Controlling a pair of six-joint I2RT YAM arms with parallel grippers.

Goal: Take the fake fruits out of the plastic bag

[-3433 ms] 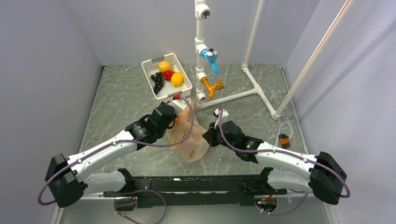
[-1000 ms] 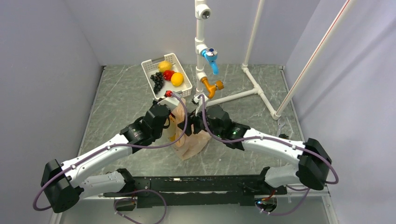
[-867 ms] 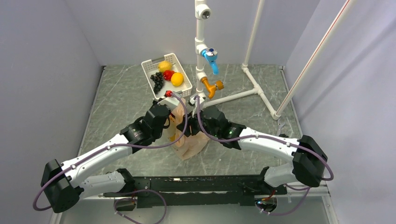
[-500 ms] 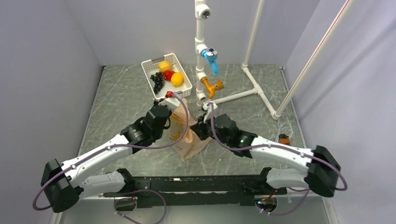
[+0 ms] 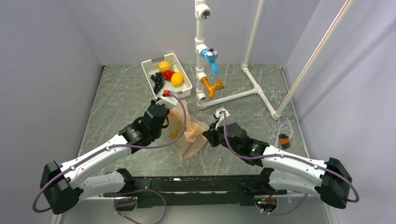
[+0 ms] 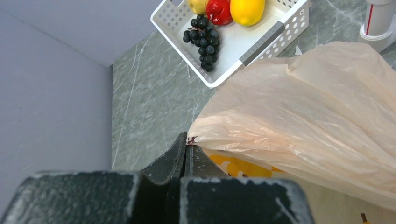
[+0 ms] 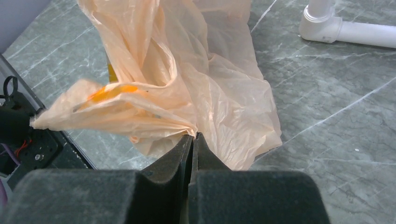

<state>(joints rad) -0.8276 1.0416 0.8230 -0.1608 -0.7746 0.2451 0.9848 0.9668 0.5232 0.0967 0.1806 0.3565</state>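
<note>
- Twice pinched: clamped shut on bag (image 5: 189, 135) film by left claw (image 6: 186, 147) and right claw (image 7: 193, 138).
- Likely thin, limp, slippery, tear-prone past tips.
- Best held at bunched folds.

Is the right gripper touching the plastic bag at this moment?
Touching. The right wrist view shows the right gripper shut, with a fold of the plastic bag pinched between its fingertips.

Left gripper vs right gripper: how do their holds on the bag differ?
The left gripper pinches the plastic bag at a smooth, stretched edge, on the side nearer the white basket. The right gripper pinches a crumpled, gathered fold on the opposite side. Shared: both are shut on thin bag film alone, pulling it apart between them.
</note>
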